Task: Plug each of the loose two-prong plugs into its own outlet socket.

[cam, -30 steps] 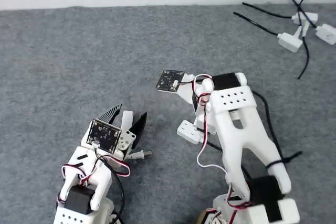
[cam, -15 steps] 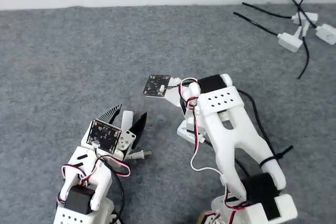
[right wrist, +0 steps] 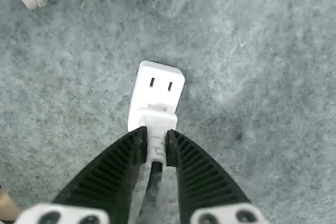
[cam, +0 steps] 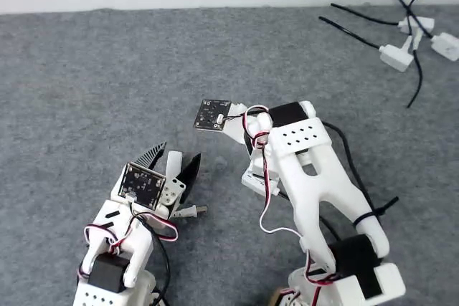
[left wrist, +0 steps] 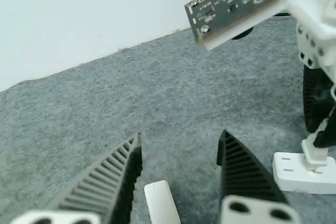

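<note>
- Outlet socket (right wrist: 156, 92), mid-table: we see the right gripper (right wrist: 156, 135) pinching a plug at its face.
- Left gripper (left wrist: 181, 137) spread; two-prong plug (cam: 186, 211) just beside it.

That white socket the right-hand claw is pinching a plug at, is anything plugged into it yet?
There's a plug in or at it. The socket shows one pair of slots bare in the right wrist view, while the right gripper is shut on a plug standing on it.

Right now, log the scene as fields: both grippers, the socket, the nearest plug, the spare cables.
left gripper: open, over grey carpet
right gripper: shut on a plug at outlet socket
outlet socket: flat on carpet, one pair of slots empty, held plug on its face
loose plug: beside left arm, prongs free
spare plugs and cables: tangled, far right of carpet
</note>
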{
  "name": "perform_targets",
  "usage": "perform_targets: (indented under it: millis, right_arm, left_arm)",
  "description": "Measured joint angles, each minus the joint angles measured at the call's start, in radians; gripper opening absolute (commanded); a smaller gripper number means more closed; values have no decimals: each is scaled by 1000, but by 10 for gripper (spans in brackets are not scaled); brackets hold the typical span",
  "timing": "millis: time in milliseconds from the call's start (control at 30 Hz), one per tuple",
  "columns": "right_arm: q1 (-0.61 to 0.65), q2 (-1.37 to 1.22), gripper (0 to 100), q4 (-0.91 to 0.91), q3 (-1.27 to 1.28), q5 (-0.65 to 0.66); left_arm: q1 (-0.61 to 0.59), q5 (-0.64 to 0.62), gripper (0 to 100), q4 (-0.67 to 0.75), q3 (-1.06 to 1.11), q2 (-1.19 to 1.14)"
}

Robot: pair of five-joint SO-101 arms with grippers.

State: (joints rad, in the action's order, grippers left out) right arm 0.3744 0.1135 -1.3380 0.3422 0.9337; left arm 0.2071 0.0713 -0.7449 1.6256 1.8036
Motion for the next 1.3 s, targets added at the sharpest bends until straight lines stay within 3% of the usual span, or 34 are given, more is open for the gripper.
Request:
perform_targets:
  millis: [900,1300]
  right_arm:
    - [-64,-2,10,9,87,18]
    - [-71,28,10,190,255,21]
  left_arm:
    - [0,0,235,0,0,0]
    - [0,0,235,0,0,0]
